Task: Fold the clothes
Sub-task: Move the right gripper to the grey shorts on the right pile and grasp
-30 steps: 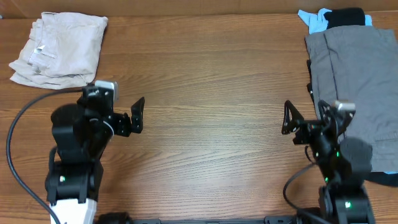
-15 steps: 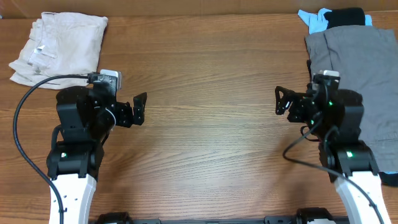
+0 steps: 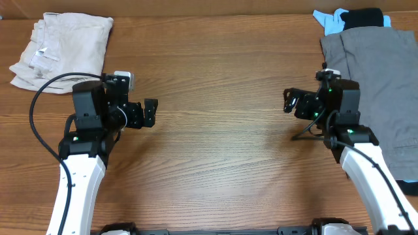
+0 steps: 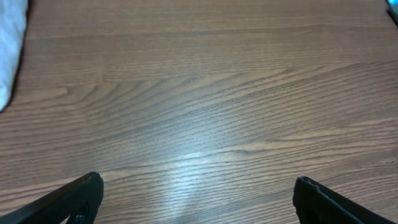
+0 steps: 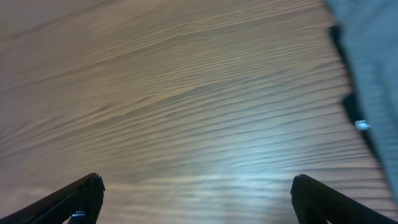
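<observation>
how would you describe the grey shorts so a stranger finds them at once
Go to the right edge of the wooden table. The grey shorts lie spread flat there, the largest piece of cloth. Unlike the black piece and light-blue piece at their far end and the cream bundle at far left, they are plain grey.

No writing, brand, number or sign can be read in any view. A small pale tag (image 3: 43,56) is sewn on the cream garment (image 3: 65,49) at the far left of the worktop (image 3: 215,150), but it is too small to make out any lettering on it.
</observation>
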{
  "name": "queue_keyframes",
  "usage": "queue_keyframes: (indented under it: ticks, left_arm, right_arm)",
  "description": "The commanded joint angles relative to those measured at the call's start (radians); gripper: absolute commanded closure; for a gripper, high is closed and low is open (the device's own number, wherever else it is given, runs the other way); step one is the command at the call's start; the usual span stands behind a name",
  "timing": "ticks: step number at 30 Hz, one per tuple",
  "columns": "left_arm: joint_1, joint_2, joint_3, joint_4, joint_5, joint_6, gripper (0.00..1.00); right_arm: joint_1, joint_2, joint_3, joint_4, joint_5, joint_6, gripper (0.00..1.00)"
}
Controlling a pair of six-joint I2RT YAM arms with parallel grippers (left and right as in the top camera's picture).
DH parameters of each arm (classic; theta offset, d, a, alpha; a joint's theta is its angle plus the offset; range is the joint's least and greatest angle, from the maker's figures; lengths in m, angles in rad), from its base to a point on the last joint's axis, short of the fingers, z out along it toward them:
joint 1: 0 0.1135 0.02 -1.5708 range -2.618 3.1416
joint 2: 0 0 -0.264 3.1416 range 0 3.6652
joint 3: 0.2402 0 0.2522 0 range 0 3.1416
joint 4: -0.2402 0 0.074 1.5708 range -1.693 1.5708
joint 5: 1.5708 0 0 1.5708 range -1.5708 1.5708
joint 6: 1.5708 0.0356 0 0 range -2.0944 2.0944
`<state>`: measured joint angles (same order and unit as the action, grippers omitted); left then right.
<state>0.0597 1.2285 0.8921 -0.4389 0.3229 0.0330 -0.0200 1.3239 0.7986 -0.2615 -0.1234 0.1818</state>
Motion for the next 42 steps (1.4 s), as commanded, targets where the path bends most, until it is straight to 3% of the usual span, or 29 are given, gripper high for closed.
queue_keyframes:
  ticks: [1, 10, 18, 26, 32, 37, 42]
  left_arm:
    - [0.005, 0.021, 0.031, 0.015, 0.018, -0.011, 0.00]
    - [0.003, 0.034, 0.031, 0.063, 0.019, -0.015, 0.00]
    - [0.002, 0.034, 0.031, 0.085, 0.019, -0.034, 0.00]
    - [-0.001, 0.034, 0.031, 0.096, 0.018, -0.045, 0.00]
    - [-0.008, 0.035, 0.031, 0.096, 0.018, -0.045, 0.00]
    - [-0.008, 0.035, 0.031, 0.097, 0.018, -0.045, 0.00]
    - [-0.008, 0.035, 0.031, 0.103, 0.018, -0.045, 0.07]
  right_arm:
    - [-0.098, 0.054, 0.027, 0.035, 0.082, -0.002, 0.00]
    - [-0.356, 0.283, 0.027, 0.230, 0.087, 0.022, 0.04]
    - [-0.426, 0.377, 0.028, 0.415, 0.231, 0.021, 0.08]
    - [-0.436, 0.423, 0.027, 0.446, 0.235, -0.003, 0.13]
    - [-0.436, 0.424, 0.027, 0.418, 0.236, -0.003, 0.40]
    - [-0.436, 0.424, 0.027, 0.403, 0.244, -0.002, 0.75]
    - [-0.436, 0.421, 0.029, 0.401, 0.243, 0.002, 0.89]
